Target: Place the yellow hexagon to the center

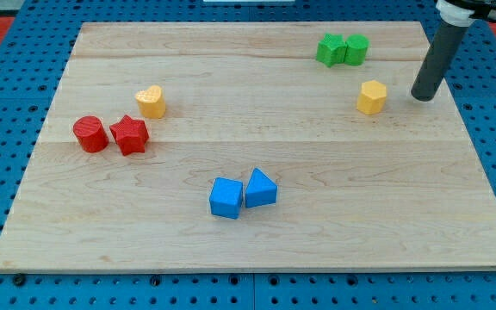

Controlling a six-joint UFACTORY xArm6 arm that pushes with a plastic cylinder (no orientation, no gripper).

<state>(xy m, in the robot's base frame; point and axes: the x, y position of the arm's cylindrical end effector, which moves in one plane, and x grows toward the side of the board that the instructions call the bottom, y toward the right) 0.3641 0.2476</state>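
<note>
The yellow hexagon [372,96] sits far right on the wooden board [257,241], well off centre. My tip [421,96] rests just right of it, apart; a bare rod, holding nothing. Two green blocks [343,49] touch farther back. A yellow heart [151,102] lies far left.

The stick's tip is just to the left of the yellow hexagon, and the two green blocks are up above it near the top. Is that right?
Not quite. In the camera view, my tip is just to the right of the yellow hexagon, with a small gap between them, not to its left. The rest holds: the two green blocks sit above the hexagon, near the view's top.
</note>
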